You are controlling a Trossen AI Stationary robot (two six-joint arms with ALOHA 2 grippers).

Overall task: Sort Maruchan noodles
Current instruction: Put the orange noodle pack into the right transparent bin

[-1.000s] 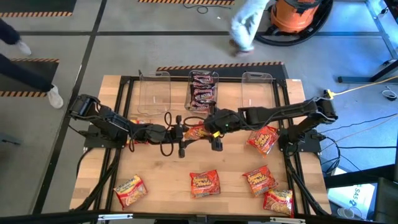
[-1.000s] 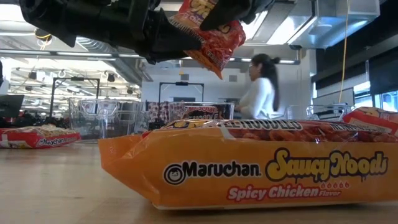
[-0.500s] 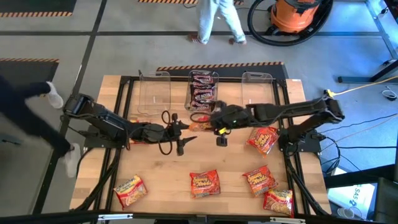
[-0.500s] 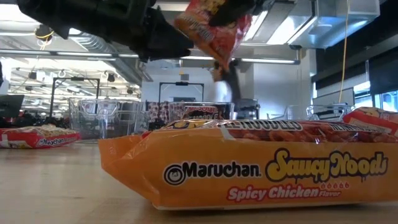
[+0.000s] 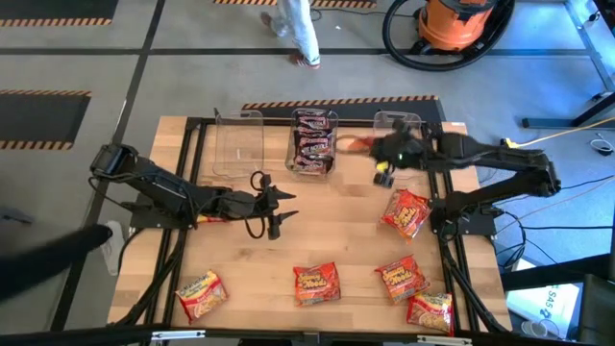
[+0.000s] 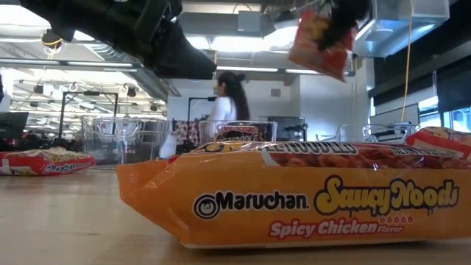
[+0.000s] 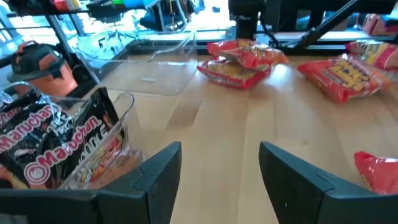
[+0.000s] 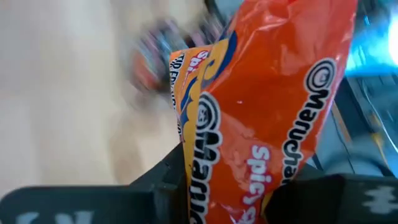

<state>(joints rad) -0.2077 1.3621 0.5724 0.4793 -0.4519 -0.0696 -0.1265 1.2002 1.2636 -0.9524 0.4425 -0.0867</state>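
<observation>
My right gripper [image 5: 373, 150] hovers over the far side of the table, between the middle tub [image 5: 314, 140] and the right clear tub [image 5: 399, 130]. It is shut on a red-orange Maruchan packet [image 5: 356, 144]. The middle tub holds dark brown-black packets [image 7: 43, 149]. My left gripper [image 5: 281, 203] is open above bare wood left of centre and touches nothing. Several red-orange packets lie flat on the table, among them one near the right arm's base [image 5: 407, 213] and one at the near edge [image 5: 315, 284]. My right gripper [image 8: 239, 186] pinches the red-orange packet between its two fingers [image 8: 165, 186], which lie across the wrapper [image 8: 249, 143]. In the low view the packet [image 6: 321, 40] hangs tilted below the gripper, held by its upper end and lifted clear of table and tubs.
The left clear tub [image 5: 240, 139] stands at the far edge. Other packets lie near left [image 5: 201, 293] and near right [image 5: 401, 278], [image 5: 430, 309]. One big packet [image 6: 294, 199] fills the low view. A person [image 5: 293, 24] walks beyond the table, by an orange vacuum [image 5: 452, 21].
My right gripper has carried the packet from the table's middle, close to my left gripper, toward the far right, and now holds it beside the right tub. The packet has passed from my left gripper to my right, hanging. The person behind the table has walked leftward.
</observation>
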